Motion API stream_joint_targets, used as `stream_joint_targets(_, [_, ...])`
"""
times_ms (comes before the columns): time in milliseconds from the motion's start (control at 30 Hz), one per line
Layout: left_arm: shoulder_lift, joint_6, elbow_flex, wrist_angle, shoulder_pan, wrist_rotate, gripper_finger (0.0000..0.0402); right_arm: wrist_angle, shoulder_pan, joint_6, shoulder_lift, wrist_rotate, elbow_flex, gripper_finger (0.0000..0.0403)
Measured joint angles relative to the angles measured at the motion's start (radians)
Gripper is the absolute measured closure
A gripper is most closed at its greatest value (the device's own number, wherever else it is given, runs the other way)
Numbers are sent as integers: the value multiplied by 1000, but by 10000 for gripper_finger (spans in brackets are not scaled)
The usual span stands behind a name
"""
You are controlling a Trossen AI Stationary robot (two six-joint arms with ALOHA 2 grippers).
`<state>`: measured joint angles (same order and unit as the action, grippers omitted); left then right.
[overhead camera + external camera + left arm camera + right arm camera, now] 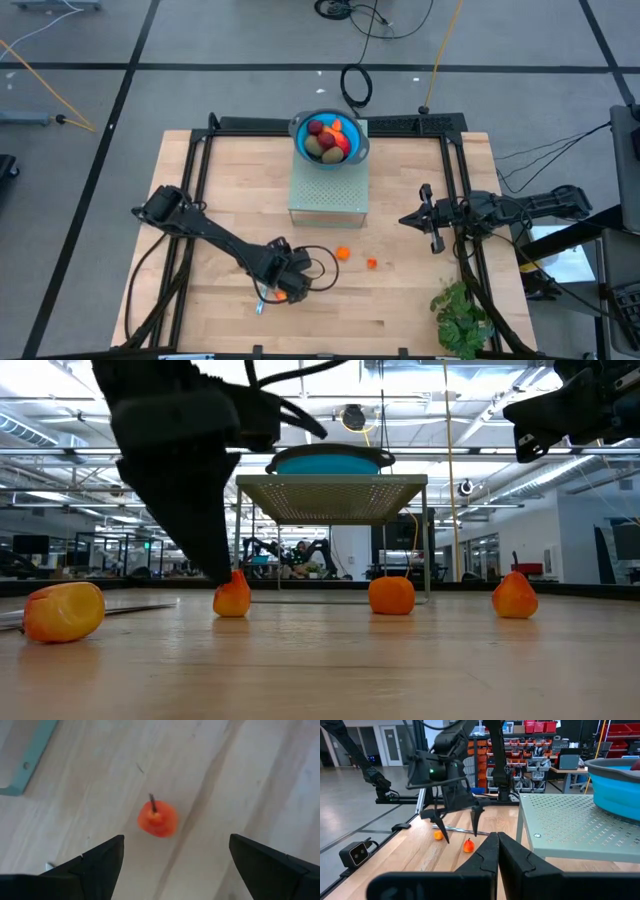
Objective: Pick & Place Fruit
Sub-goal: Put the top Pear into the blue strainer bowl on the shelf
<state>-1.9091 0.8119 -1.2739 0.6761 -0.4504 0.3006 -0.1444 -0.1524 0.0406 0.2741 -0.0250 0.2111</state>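
**Bowl partly filled, small fruit left on the surface**

Several fruit pieces are already gathered in the blue bowl on the perforated stand at upper centre. Two tiny orange pieces remain loose at lower centre. The left claw is spread wide above another orange piece, not yet gripped. The right claw, pressed together, waits at centre right.

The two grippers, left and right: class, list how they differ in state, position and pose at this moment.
The left gripper is open, its fingers spread wide; the right gripper is shut, fingers pressed together. The left gripper hangs low over a small orange fruit near the table's front; the right gripper waits beside the green stand, over no fruit. Both are dark, two-fingered and hold nothing.
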Motion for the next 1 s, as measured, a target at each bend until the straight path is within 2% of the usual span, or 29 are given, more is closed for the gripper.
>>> stream_joint_targets(333, [0,36,39,-29,16,29,42,8,0,0,0,0,0,403])
stream_joint_targets(700, [-9,-32,38,-62,59,50,50,8,0,0,0,0,0,403])
stream_joint_targets(1000, [-72,-70,34,-102,76,19,51,8,0,0,0,0,0,403])
